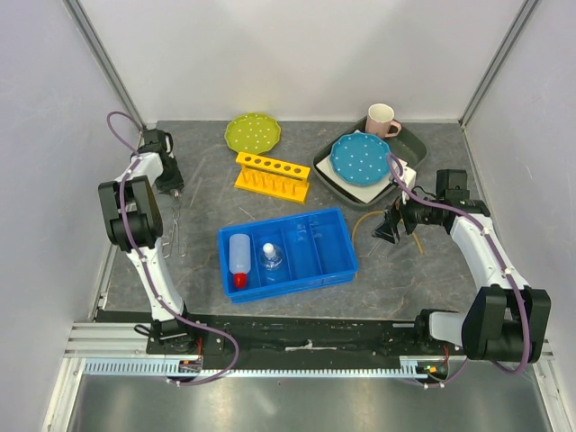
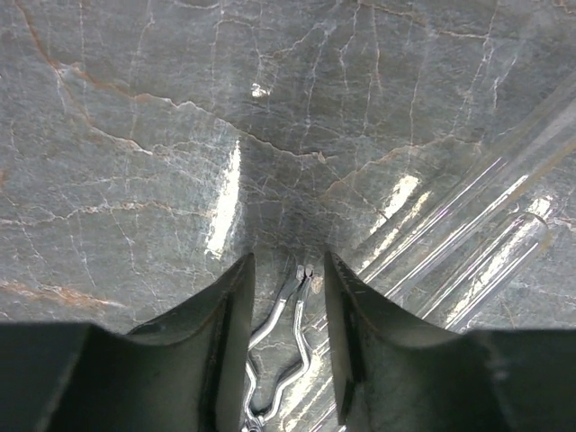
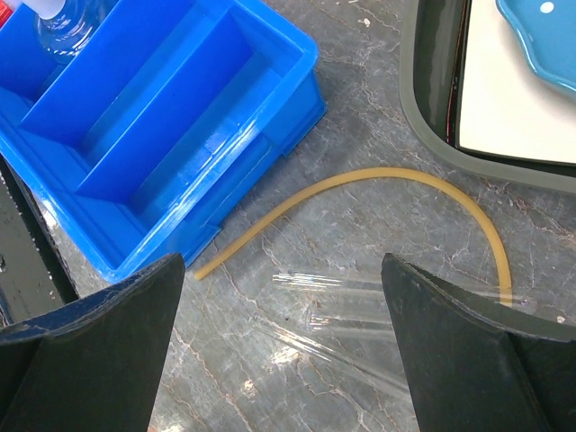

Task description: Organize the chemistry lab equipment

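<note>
- Nearest in, the blue tray (image 1: 326,245) already carries the squeeze bottle (image 1: 239,256) and the flask (image 1: 273,259), side by side in its left compartments. Two pieces look sorted.
- Just right of the tray, the tubing (image 3: 387,173) lies curved on the surface (image 2: 135,135), one end by the tray's corner, not yet sorted. The right claw (image 3: 283,270) hangs above it, spread to its widest, empty and touching nothing.
- Farther back on the left is the live step: picking up the tongs (image 2: 302,286). The left claw (image 2: 288,261) is down at the surface, roughly half spread. Its fingers (image 2: 225,342) straddle the tongs' tips with daylight on either side, so no grip yet as far as I can see.
- Next call, I'd say: pinch onto that thin wire, lift clean, and carry it to a free compartment. Clear test tubes (image 2: 468,238) lie just beside the tongs and would be easy to nudge.
- Far back, the yellow rack (image 1: 273,175) stands empty.
</note>
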Motion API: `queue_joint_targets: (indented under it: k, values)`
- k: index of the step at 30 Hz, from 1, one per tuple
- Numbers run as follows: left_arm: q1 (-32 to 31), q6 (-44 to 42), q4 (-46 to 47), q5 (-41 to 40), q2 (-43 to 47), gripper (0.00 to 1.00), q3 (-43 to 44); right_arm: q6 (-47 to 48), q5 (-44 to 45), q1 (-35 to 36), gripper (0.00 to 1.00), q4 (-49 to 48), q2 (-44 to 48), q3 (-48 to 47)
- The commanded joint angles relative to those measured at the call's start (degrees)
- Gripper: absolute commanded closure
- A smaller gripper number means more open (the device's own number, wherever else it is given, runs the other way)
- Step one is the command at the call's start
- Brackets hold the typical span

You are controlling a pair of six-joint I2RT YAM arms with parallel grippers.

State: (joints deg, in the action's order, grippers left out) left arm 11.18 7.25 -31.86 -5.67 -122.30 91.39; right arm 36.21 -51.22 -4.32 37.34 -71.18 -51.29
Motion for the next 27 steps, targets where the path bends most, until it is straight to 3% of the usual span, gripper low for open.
queue_joint_targets:
  k: [1, 7, 9, 13, 20, 27]
  values:
    - [0.25, -1.97, -0.58, 0.75, -1.1, 0.59, 2.38, 1.5, -2.83, 0.19, 0.02, -0.34, -0.54, -0.3]
    - [0.25, -2.32, -0.4, 0.14, -1.1, 0.63, 1.68, 1.68, -2.92, 0.1, 0.02, 0.01, -0.98, -0.48]
    - [0.25, -2.5, -0.49, -0.04, -0.92, 0.7, 1.68, 1.94, -3.01, 0.19, 0.02, 0.19, -1.33, -0.48]
    - [0.25, -3.2, 0.04, -0.39, 0.04, 0.75, 1.24, 2.2, -3.01, 0.1, 0.02, 0.36, -1.33, -0.48]
    - [0.25, -3.99, 1.27, -2.94, 2.06, 0.96, 0.8, 2.82, -3.09, 0.1, 0.02, 0.8, -1.24, -0.3]
    - [0.25, -5.13, 3.9, -6.63, 7.33, 0.98, -2.7, 3.43, -3.97, 0.19, 0.02, 1.33, -1.24, -0.22]
